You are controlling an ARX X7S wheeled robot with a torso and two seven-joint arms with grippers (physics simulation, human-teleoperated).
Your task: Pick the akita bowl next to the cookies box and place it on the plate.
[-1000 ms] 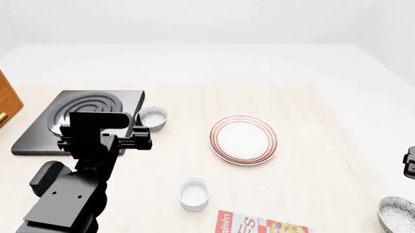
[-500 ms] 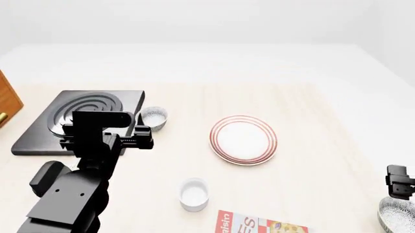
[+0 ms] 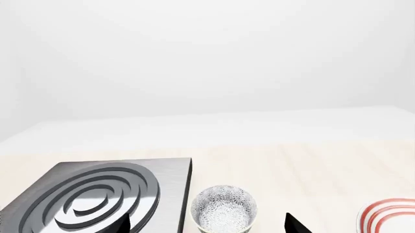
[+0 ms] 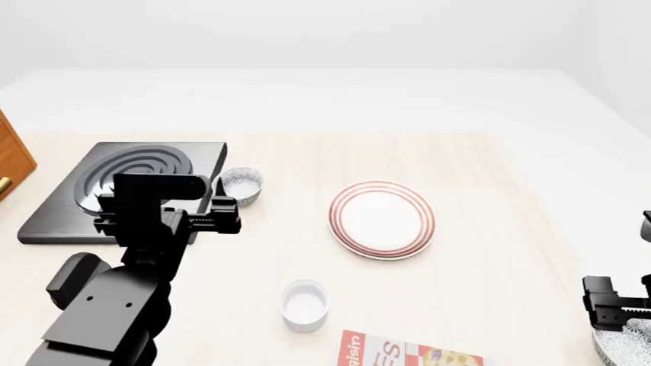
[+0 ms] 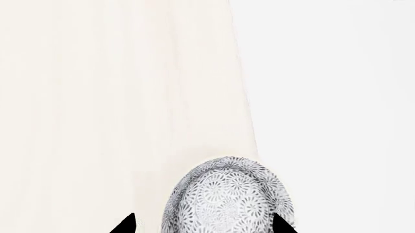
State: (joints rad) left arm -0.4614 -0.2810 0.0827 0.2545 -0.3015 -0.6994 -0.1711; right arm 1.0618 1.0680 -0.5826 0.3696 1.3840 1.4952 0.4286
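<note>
The cookies box (image 4: 407,355) pokes in at the near table edge. The akita bowl (image 4: 629,348) beside it, grey-and-white patterned, sits at the near right corner, partly covered by my right gripper (image 4: 614,305). In the right wrist view that bowl (image 5: 227,196) lies between the two spread fingertips of the right gripper (image 5: 204,224), which is open and holds nothing. The red-ringed plate (image 4: 382,219) lies bare at the table's middle. My left gripper (image 4: 209,216) is open, facing the look-alike bowl (image 3: 224,213) by the stove.
A dark stove plate (image 4: 122,187) with concentric rings lies at the left, the second patterned bowl (image 4: 242,185) against its right edge. A plain white cup (image 4: 305,305) stands between the plate and the red box. A brown wooden piece (image 4: 12,162) shows at the left edge.
My right gripper has come in from the right edge and moved down and left over the bowl at the near right corner. The left arm has barely shifted.
</note>
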